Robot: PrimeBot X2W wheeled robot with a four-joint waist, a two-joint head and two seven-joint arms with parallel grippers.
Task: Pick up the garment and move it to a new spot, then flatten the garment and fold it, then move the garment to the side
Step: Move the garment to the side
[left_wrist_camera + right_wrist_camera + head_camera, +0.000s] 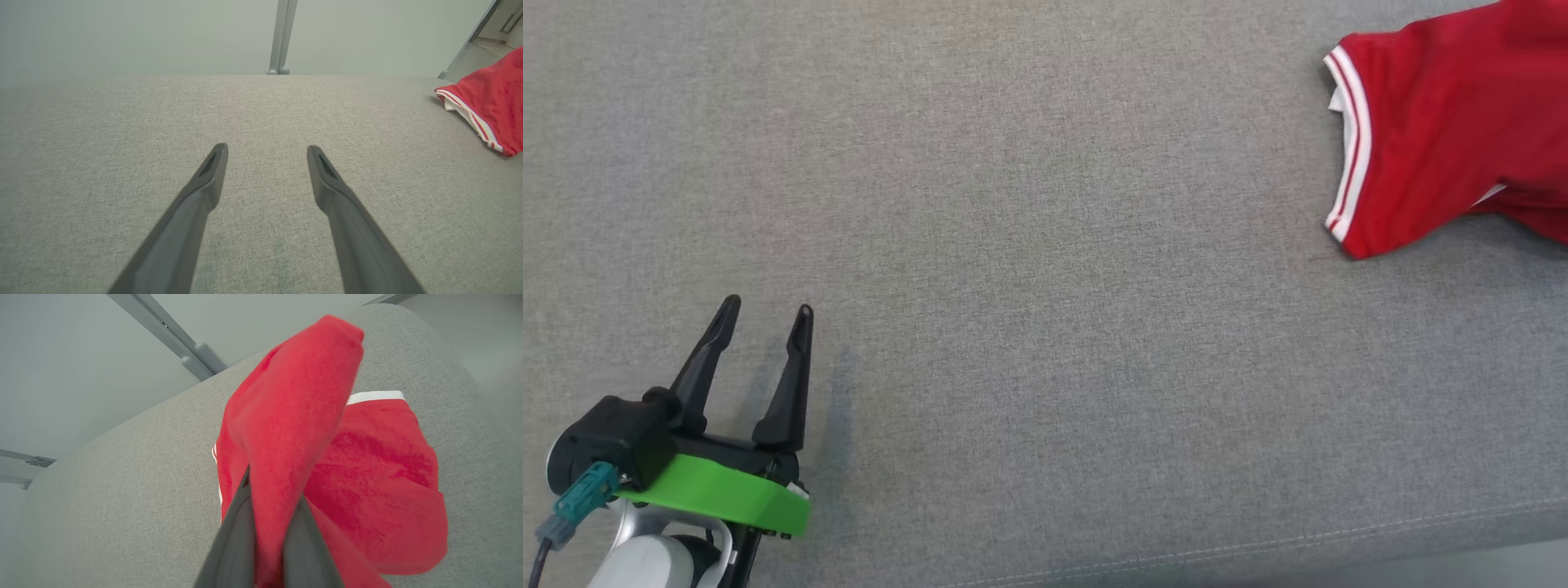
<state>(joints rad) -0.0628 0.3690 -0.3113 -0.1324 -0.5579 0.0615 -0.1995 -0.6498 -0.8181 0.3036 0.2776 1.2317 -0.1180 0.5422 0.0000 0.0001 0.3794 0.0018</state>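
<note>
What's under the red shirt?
Grey cushion shows all around the shirt, and part of the shirt rests on it. The right hand pinches a fold and holds it up. The cushion right beneath the cloth is covered, so anything there is hidden.

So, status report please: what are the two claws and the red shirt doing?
Left gripper open, idle over grey cushion. Right gripper shut on red garment, pinching a fold. No obstacles seen.

Seemingly a bare test room: grey upholstered surface (1045, 327), plain wall (122, 36), metal rails (282, 36).
</note>
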